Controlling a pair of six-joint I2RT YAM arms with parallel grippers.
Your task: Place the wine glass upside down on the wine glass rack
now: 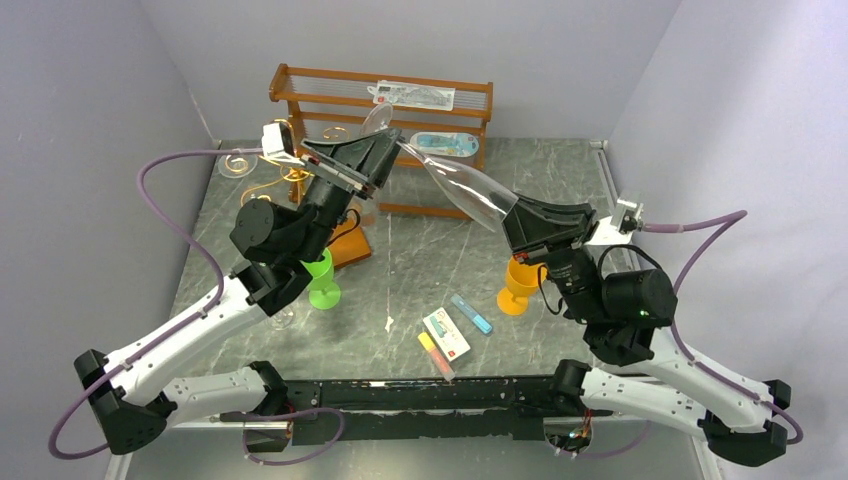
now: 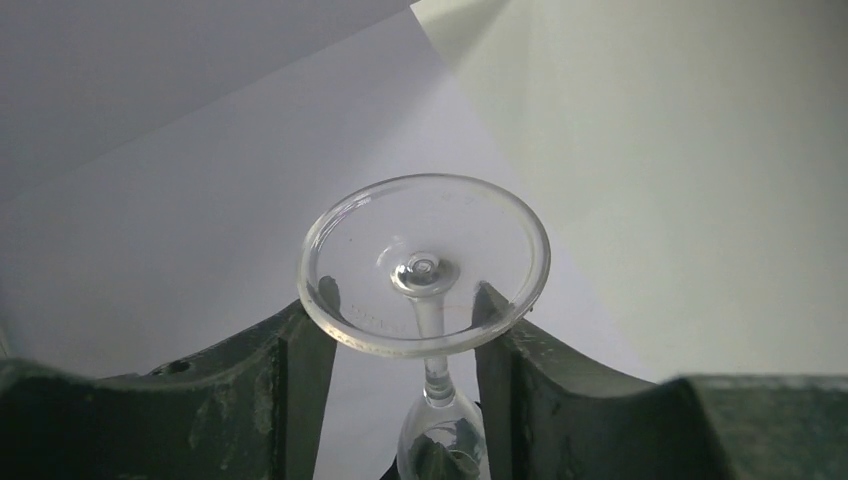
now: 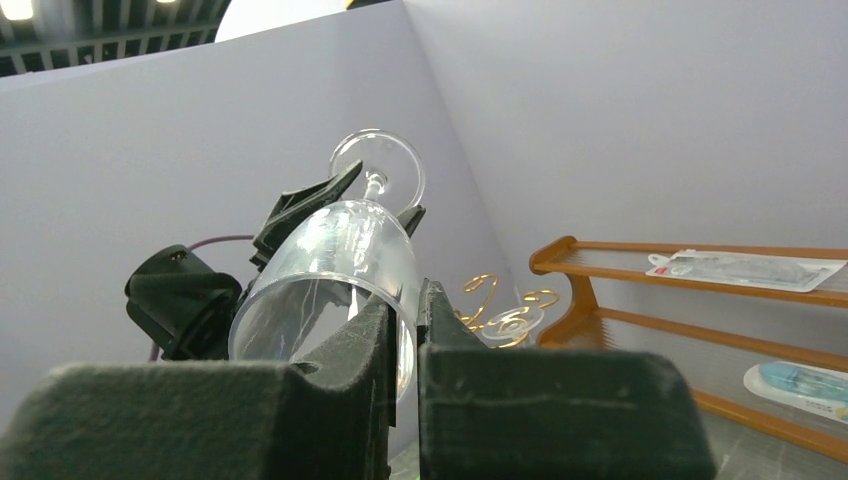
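A clear wine glass (image 1: 460, 185) lies slanted in the air above the table, foot toward the back left. My right gripper (image 1: 512, 215) is shut on the bowl's rim, one finger inside the bowl and one outside (image 3: 405, 300). My left gripper (image 1: 385, 140) stands at the other end. Its fingers (image 2: 300, 370) straddle the thin stem just under the round foot (image 2: 470, 230), with a gap on both sides of the stem. The gold wire wine glass rack (image 1: 268, 182) stands behind the left arm, on a brown base (image 1: 352, 243). Its curls (image 3: 488, 292) show in the right wrist view.
Another clear glass's foot (image 1: 238, 162) sits in a rack curl. A two-tier wooden shelf (image 1: 300, 80) with packets stands at the back. A green cup (image 1: 322, 282), an orange cup (image 1: 517, 287) and small packets (image 1: 446, 333) are on the marbled table.
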